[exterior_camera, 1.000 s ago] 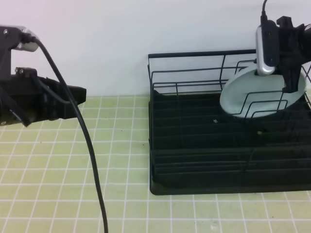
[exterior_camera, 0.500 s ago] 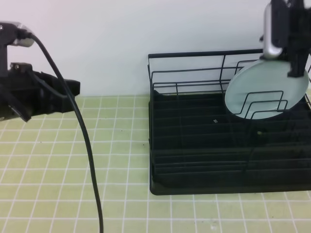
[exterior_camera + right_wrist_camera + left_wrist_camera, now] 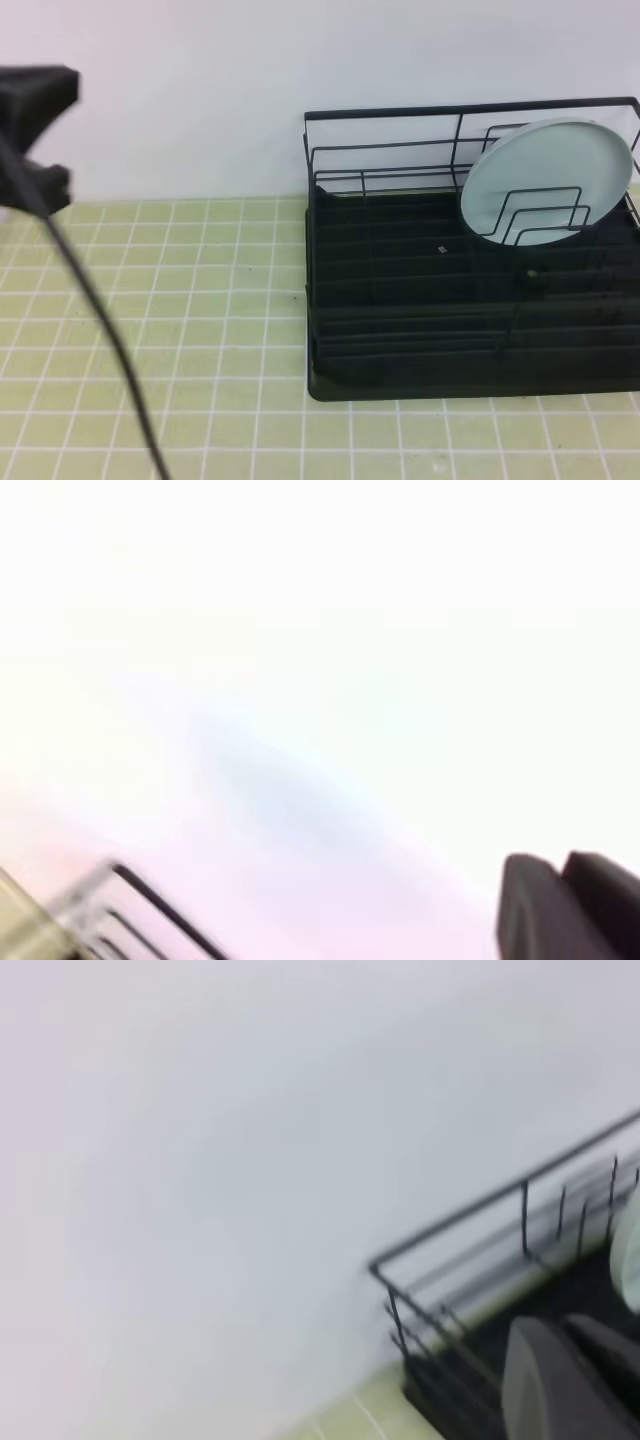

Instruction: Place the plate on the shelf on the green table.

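Plate (image 3: 548, 180) upright in rack (image 3: 400, 300) rear right, on desk (image 3: 200, 330), free of fingers. Left fingers (image 3: 565, 1380) closed, empty. Right fingers (image 3: 570, 905): gap unclear.

You can see the plate (image 3: 548, 170), round and pale blue-green, standing on its edge in the back right part of the shelf (image 3: 400, 300). It leans back against the wires, behind a stepped divider. The shelf is a big black wire rack. It sits on the green table (image 3: 180, 300) with small square tiles.
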